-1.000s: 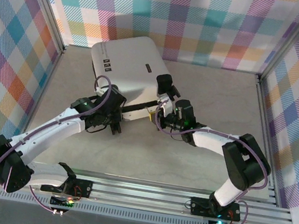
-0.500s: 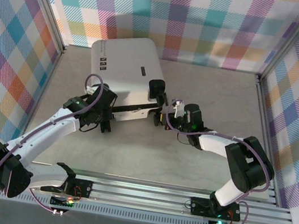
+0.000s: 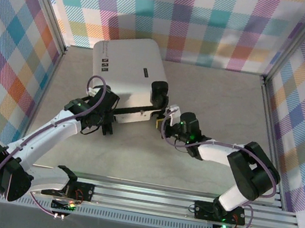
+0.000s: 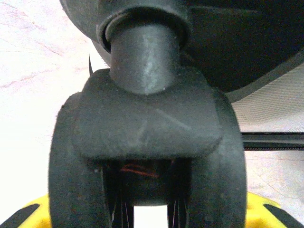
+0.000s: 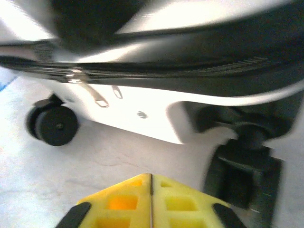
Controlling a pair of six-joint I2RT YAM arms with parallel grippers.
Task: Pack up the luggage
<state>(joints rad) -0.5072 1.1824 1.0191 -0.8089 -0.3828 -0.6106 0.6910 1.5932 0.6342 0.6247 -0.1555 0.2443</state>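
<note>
Left tool (image 4: pixel 151 216) clamped on luggage (image 3: pixel 128 69) wheel (image 4: pixel 147 142) | right tool (image 5: pixel 151 192) closed tight, empty

bg: plaid walls (image 3: pixel 215 19) | tbl (image 3: pixel 224 102): pale beige, stone-look | alu frame posts (image 3: pixel 46 5) | lt: even

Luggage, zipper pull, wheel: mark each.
luggage (image 3: pixel 127 63), top external view, white shell top.
zipper pull (image 5: pixel 97 99), right wrist view, metal tab.
wheel (image 4: pixel 147 133), left wrist view, black caster housing.
</note>
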